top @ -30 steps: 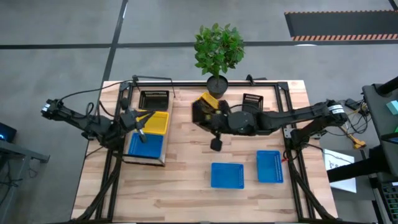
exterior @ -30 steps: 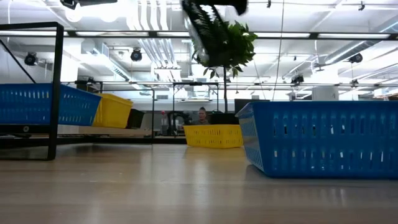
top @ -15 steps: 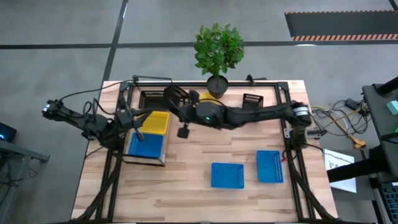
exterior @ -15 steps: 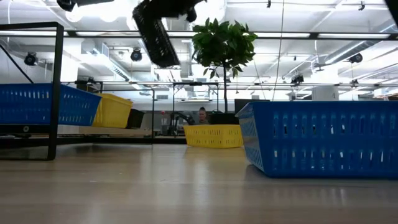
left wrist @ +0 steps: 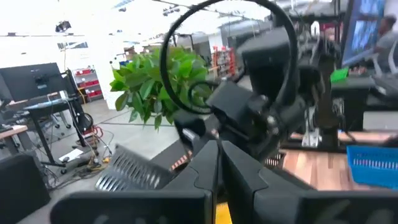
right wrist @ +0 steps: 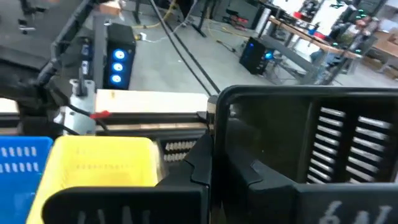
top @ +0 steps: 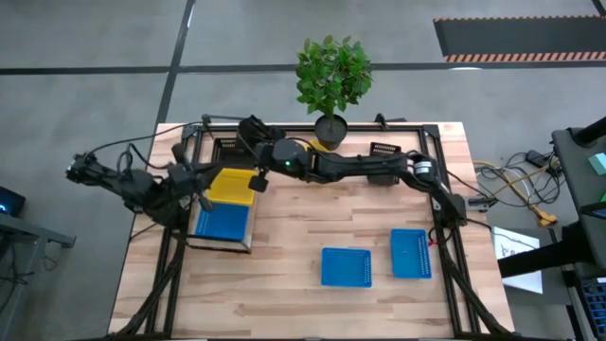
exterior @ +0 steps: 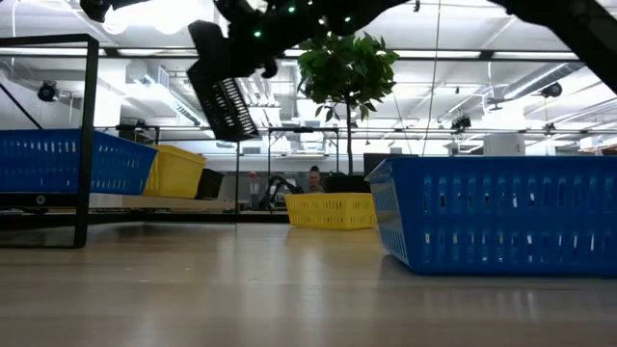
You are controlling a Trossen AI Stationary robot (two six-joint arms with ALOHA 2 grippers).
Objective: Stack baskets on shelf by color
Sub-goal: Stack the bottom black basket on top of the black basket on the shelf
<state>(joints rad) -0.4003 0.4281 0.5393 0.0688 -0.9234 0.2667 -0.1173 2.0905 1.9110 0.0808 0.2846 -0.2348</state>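
Observation:
My right arm reaches across the table to the shelf (top: 220, 243) at the left. My right gripper (top: 256, 156) is shut on a black basket (exterior: 224, 96), held in the air above the shelf's far end. A blue basket (top: 222, 221) sits on the shelf's near end and a yellow basket (top: 233, 186) on its middle. Another black basket (top: 225, 146) shows at the far end, mostly hidden by the arm. My left gripper (top: 199, 183) is shut beside the yellow basket's left edge; whether it touches it, I cannot tell. My right gripper holds the black basket by one side wall (right wrist: 216, 127), the wall running between its fingers (right wrist: 200, 163). The basket (right wrist: 311, 143) is lifted clear of the shelf. In the low view it hangs tilted below the arm.
Two blue baskets (top: 346, 267) (top: 410, 254) lie on the tabletop at the near right. A yellow basket (top: 320, 152) and a black one (top: 383, 152) sit near the far edge by the potted plant (top: 330, 80). A black metal frame (top: 436, 189) borders the table.
My right arm has swung from the table's middle toward the left and far edges, carrying the black basket over to the shelf's far end; in the low view the basket has come lower. My left gripper has drawn back a little from the yellow basket toward the left.

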